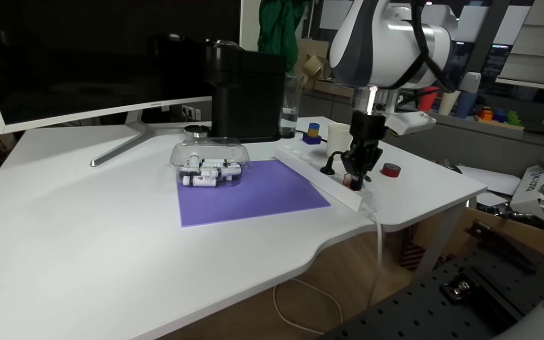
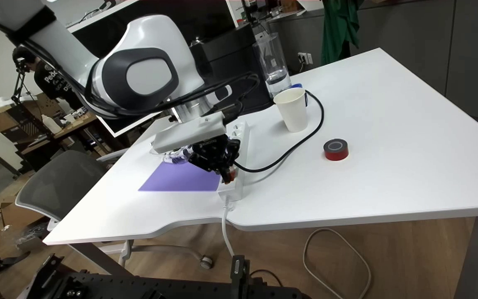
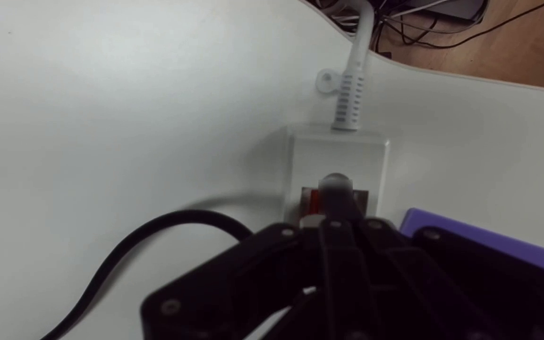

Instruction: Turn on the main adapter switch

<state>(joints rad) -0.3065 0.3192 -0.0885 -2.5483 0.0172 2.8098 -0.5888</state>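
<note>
– fingers first: how do they stand?

– together, aimed down, one dark column just below the centre of the wrist view, ending in a rounded grey tip. nothing shows gripped between them.

– and the switch?

– behind that column in the same view. red shows just left of the fingers, a dark edge just right; the middle is covered. it is set near one end of the long white adapter.

– how does the adapter run?

– up and down the frame in the wrist view, its lower part hidden by the fingers. in an exterior view it slants from the middle of the frame toward the lower right, and the fingers stand at that lower right end. only one arm is there, entering at the upper right.

– are they touching the switch?

– i cannot tell. in both exterior views the tip ends at orange-red, but a thin gap could hide there.

– what does the next move hang on?

– the drop, i'd judge: a short press straight down, hardly any sideways reach. in the wrist view the tip overlaps the switch's upper edge, so the push might land on plain white plastic instead.
</note>
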